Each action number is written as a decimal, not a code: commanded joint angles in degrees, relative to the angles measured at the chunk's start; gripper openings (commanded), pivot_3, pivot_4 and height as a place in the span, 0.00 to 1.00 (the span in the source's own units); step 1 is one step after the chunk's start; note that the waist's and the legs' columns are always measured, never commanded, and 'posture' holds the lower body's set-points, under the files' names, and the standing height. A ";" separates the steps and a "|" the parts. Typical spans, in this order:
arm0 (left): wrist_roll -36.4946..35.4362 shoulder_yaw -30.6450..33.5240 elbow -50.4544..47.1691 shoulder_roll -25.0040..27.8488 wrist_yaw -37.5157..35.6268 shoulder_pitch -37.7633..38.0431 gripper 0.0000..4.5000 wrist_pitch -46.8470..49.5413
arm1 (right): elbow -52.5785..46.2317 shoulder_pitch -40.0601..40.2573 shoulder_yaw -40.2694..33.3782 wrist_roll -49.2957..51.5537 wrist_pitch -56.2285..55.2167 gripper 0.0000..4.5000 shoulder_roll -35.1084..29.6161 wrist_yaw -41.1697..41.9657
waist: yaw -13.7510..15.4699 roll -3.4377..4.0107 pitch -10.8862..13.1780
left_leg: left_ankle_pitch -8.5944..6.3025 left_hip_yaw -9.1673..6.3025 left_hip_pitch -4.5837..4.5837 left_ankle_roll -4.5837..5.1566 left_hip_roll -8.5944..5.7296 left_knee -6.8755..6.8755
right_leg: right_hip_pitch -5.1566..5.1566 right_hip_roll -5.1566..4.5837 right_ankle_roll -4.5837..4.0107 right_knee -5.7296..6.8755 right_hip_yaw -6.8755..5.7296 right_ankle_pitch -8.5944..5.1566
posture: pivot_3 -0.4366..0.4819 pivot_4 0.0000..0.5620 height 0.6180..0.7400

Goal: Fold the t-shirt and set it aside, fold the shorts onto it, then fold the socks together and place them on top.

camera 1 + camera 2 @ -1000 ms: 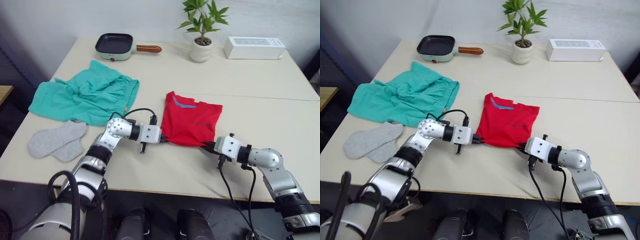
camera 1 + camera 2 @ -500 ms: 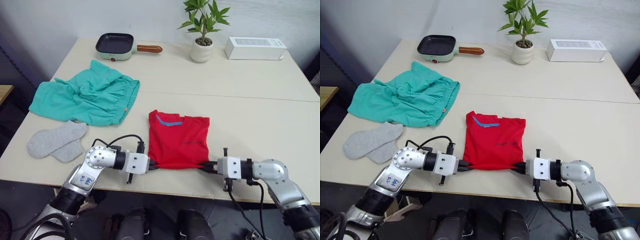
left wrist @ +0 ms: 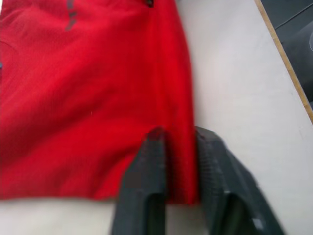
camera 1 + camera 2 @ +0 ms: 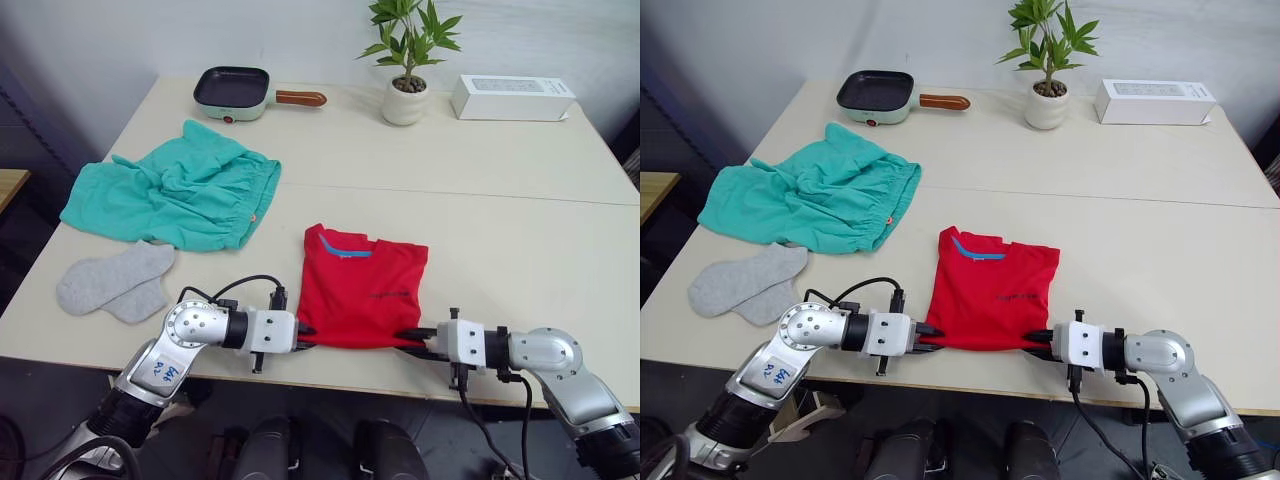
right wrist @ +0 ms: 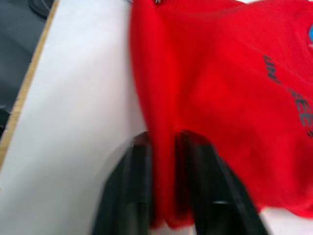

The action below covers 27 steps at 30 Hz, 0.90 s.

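- The left gripper (image 3: 176, 161) is clenched on the near hem of the t-shirt (image 4: 362, 290), at its 7 o'clock corner.
- The right gripper (image 5: 164, 164) pinches the same hem at 5 o'clock.
- The t-shirt is red and folded narrow, blue collar band at 12 o'clock, lying by the tabletop (image 4: 520, 250) near edge.
- The shorts (image 4: 175, 195) lie crumpled at 10 o'clock, overlapping the socks (image 4: 115, 282).
- Both grippers' fingertips show at the hem in the head views.

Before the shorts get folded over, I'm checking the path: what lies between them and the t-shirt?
Bare table between shorts and t-shirt, in the left eye view.
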 commanded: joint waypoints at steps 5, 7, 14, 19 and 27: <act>-21.08 11.78 -9.68 1.78 -3.24 2.54 0.49 13.49 | -15.75 6.77 -9.43 22.15 24.02 0.40 -8.75 6.27 | 0.10 0.04 0.03 | -0.06 -0.01 -0.10 0.00 0.13 0.01 | -0.06 0.01 -0.02 -0.11 -0.01 -0.01 | 0.48 0.27 1.00; -24.49 13.16 -10.07 1.36 -2.82 2.05 0.35 16.69 | -16.79 4.58 -11.14 25.97 28.38 0.26 -8.12 4.86 | -0.10 0.05 0.03 | -0.05 -0.01 -0.08 -0.01 0.14 0.01 | -0.04 0.01 -0.03 -0.10 -0.02 -0.01 | 0.48 0.27 1.00; -14.16 4.85 1.17 -6.76 4.00 -4.76 0.00 11.61 | -10.80 -5.07 -1.15 10.43 17.16 0.00 8.94 -4.97 | 0.48 0.04 0.02 | -0.37 0.07 0.59 -0.43 0.14 -0.12 | 0.56 0.09 -0.09 -0.27 -0.02 -0.05 | 0.48 0.27 1.00; -5.71 -1.60 10.38 -9.78 7.08 -5.21 0.00 8.27 | -1.64 -7.51 2.56 2.26 10.28 0.00 16.88 -9.99 | 0.67 0.03 0.02 | -0.26 0.29 0.46 -0.11 0.09 -0.12 | 0.36 0.20 -0.09 0.03 0.03 -0.05 | 0.48 0.27 1.00; -2.30 -3.53 10.33 -9.42 10.02 -1.30 0.00 9.43 | 7.44 -9.12 -3.38 -0.46 11.03 0.00 21.31 -21.44 | 0.58 0.02 0.00 | -0.44 0.33 0.69 -0.38 0.13 -0.13 | 0.51 0.05 -0.09 -0.19 0.19 -0.05 | 0.48 0.27 1.00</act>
